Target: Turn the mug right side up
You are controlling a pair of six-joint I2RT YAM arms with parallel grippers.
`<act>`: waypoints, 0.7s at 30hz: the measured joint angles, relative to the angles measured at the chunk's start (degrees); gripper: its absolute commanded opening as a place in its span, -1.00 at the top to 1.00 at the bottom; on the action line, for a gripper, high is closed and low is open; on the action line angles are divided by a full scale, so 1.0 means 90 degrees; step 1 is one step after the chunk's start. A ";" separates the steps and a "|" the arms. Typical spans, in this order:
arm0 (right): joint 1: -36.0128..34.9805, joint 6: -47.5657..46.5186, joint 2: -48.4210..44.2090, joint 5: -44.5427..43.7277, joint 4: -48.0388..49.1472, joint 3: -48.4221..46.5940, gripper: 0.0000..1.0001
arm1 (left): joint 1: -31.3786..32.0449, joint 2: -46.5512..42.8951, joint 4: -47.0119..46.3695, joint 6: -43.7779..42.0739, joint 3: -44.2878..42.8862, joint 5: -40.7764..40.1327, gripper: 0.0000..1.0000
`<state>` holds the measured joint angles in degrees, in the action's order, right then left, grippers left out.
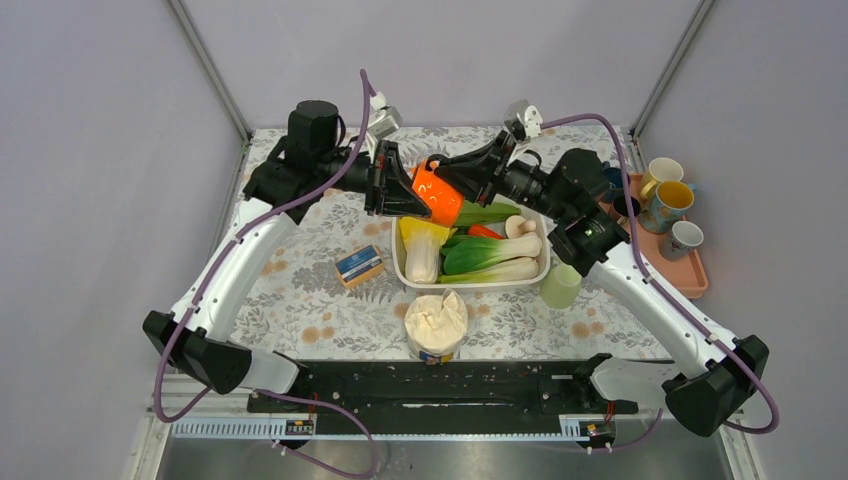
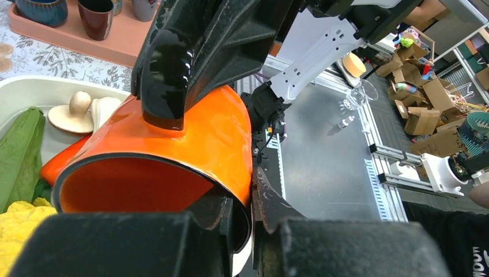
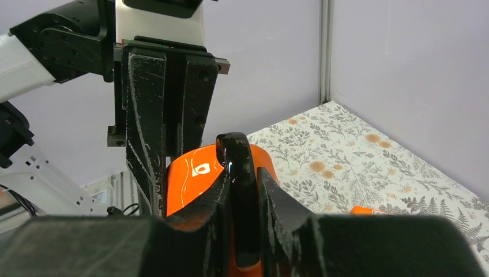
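**A:** Mug [image 1: 437, 196] first: is there any writing on it?

**B:** There are white marks on its orange side, seen from above, and in the right wrist view, but they are only glints of light. I see no writing on it. The blue box [image 1: 358, 266] at 9 o'clock from the white tub [image 1: 400, 268] has a pale label, but its print is too small to make out.

**A:** How does the mug look?

**B:** It is glossy orange outside and orange inside, with a shiny black handle [image 3: 236, 173]. It lies tilted on its side, neither upright nor upside down. Its mouth faces the left wrist camera.

**A:** Where is it?

**B:** It is up in the air, off the worktop [image 1: 300, 300], over the tub's rim at about 11 o'clock. The tub holds greens and mushrooms.

**A:** What about the left pincer [image 1: 412, 196]?

**B:** It is clamped on the mug's wall at the rim. One finger sits inside the mouth and the other outside.

**A:** And the right pincer [image 1: 447, 172]?

**B:** It is closed narrowly around the black handle, with a finger pressed on each side. It comes in from 2 o'clock, and the left one comes in from 9 o'clock.

**A:** Anything else nearby?

**B:** A pink tray [image 1: 695, 275] of cups stands at 3 o'clock from the tub. A pale green cup [image 1: 561, 286] is at 4 o'clock. A tub of cream-coloured stuff [image 1: 436, 322] is at 6 o'clock.
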<state>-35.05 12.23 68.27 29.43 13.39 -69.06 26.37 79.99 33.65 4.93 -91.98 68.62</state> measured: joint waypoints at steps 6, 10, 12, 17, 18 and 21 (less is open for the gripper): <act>-0.0012 -0.0257 0.0041 -0.0182 -0.0481 -0.0029 -0.85 | 0.0036 0.0046 0.0549 -0.0930 0.0019 -0.0733 1.00; -0.0034 -0.0549 0.0036 -0.0347 -0.1093 -0.0066 -0.99 | 0.0058 0.0153 0.0986 -0.1819 0.0304 -0.1586 1.00; -0.0036 -0.0614 0.0036 -0.0403 -0.1472 -0.0097 -0.99 | 0.0053 0.0209 0.1268 -0.2244 0.0469 -0.1957 1.00; 0.0012 -0.0627 0.0029 -0.1112 -0.2412 -0.0284 -0.99 | 0.0097 0.0325 0.2059 -0.3589 0.0653 -0.2815 1.00; 0.0087 -0.0561 0.0012 -0.1341 -0.2671 -0.0359 -0.99 | 0.0151 0.0342 0.2317 -0.4058 0.0653 -0.3048 1.00; 0.0459 -0.0333 -0.0022 -0.1795 -0.3354 -0.0692 -0.90 | 0.0418 0.0347 0.3184 -0.5469 0.0651 -0.3677 1.00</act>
<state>-30.92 9.23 68.07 13.28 -16.80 -75.29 30.13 83.11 62.30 -44.29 -86.13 35.53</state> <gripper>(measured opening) 0.993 0.134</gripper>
